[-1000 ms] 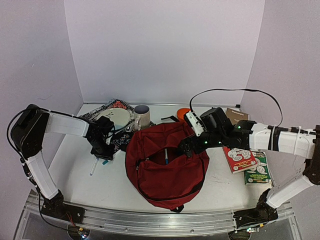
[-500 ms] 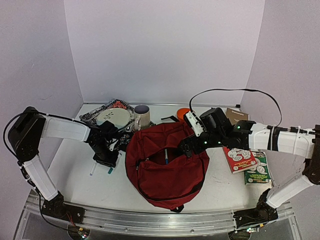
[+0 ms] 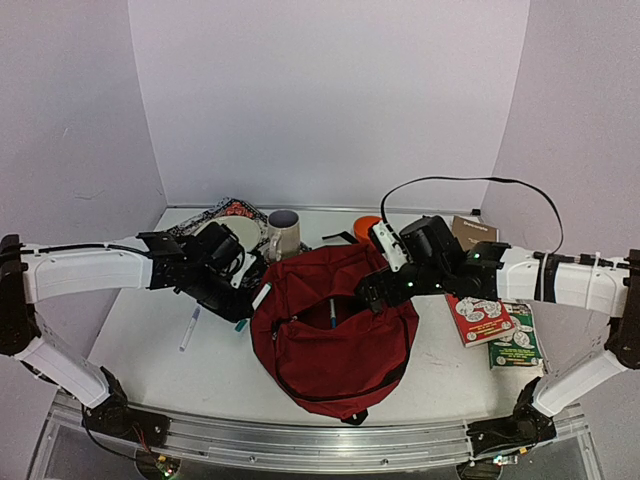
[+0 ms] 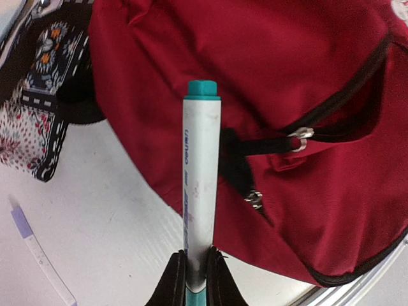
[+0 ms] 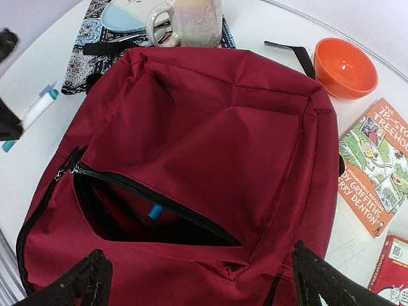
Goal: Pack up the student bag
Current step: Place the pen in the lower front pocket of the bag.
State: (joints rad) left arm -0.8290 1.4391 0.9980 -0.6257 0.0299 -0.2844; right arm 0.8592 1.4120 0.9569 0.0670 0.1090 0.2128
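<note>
dark red bag (image 3: 335, 350), orange bowl (image 5: 346, 67), teal-capped marker (image 4: 199, 191)

Bag (image 3: 330, 345) 1, mug (image 3: 284, 236) 1, bowl (image 3: 367, 224) 1, plate (image 5: 131, 14) 1, pen (image 4: 199, 191) 3, book (image 3: 478, 318) maybe 3.

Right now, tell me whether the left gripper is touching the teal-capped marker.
Touching. The left wrist view shows the left gripper with its jaws pinched against both sides of the teal-capped marker at its lower end, with no gap visible.
</note>
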